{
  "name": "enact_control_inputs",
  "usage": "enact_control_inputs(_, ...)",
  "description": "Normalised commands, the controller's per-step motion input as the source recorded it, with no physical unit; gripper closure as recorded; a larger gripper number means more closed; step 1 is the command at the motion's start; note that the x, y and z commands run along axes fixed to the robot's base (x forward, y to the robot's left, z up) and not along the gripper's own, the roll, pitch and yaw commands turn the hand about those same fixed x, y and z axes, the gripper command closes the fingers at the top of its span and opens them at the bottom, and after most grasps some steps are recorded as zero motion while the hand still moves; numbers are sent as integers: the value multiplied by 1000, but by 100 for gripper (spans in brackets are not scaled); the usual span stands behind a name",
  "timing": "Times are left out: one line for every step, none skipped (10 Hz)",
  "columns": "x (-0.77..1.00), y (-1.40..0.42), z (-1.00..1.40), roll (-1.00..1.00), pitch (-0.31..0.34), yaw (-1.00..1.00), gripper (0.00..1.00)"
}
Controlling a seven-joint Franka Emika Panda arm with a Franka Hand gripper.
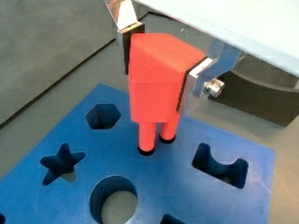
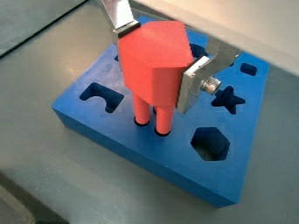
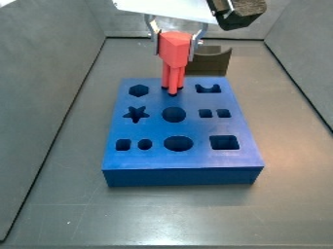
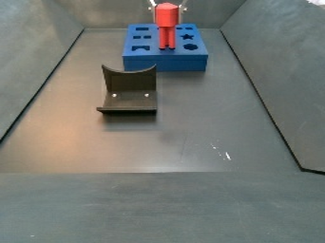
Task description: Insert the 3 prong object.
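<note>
The tool [image 2: 156, 54], above the board [image 2: 128, 140], clamps the peg [image 2: 155, 61] upright, prongs [image 2: 152, 120] at their holes; any tilt could jam or bend them.

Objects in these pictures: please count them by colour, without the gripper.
Salmon-red: 1, the 3 prong object, held upright in the gripper over the board
Blue: 1, the board
Dark grey: 1, the curved block
Total: 3
</note>
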Motion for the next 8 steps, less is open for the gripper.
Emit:
enact_control_inputs(106, -31, -343, 66, 21, 0, 100)
enact_control_inputs(120, 0, -446, 93, 34, 0, 100)
enact_control_inputs(89, 0, -463, 110, 36, -11, 100)
enact_control_inputs(106, 0, -431, 70, 36, -40, 100)
enact_control_inputs(71, 0, -429, 49, 11, -86, 100)
enact_control_inputs(89, 0, -337, 0, 0, -137, 100)
enact_control_inputs(103, -17, -306, 0, -3, -149, 100)
enact_control_inputs(111, -6, -337, 0, -11, -146, 100)
